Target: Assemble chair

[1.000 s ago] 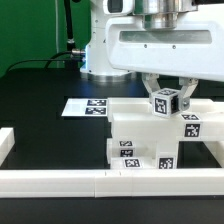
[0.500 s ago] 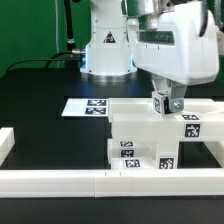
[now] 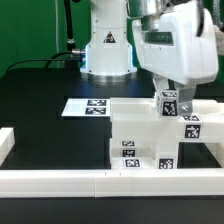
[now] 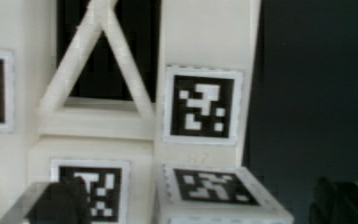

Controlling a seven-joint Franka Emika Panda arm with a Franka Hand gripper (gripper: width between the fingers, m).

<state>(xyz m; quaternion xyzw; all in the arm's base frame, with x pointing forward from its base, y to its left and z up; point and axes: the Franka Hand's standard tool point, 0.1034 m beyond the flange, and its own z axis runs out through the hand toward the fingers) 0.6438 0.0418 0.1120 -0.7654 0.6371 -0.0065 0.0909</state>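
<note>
The chair (image 3: 140,132) is a bunch of white blocks joined together. It sits on the black table (image 3: 40,90), a bit toward the exterior view's right. Its front edge is right up against the long white rail (image 3: 60,181) that runs along the front of the table. A short bit of rail (image 3: 5,140) also stands at the exterior view's left edge. Between that bit and the chair, a wide stretch of black table shows. The chair's right side goes out of the picture.

A small white cube sits on top of the chair. The gripper (image 3: 170,101) hangs right over it, with one finger on each side of the cube. In the wrist view the two dark fingers (image 4: 60,203) stand far apart. The cube is between them, and black table shows between the cube and one finger. So the jaws are let go and are not squeezing the cube.

The chair is plain, dull white with flat sides and sharp corners. It has little black-and-white square stickers on it. Some are on the cube, and more are on the front and the side. Close up, the wrist view shows a frame (image 4: 91,60) with slanted bars and dark gaps.

Behind the chair, toward the exterior view's left, the marker board (image 3: 85,106) lies flat on the table. The robot's white base (image 3: 105,50) stands further back.
</note>
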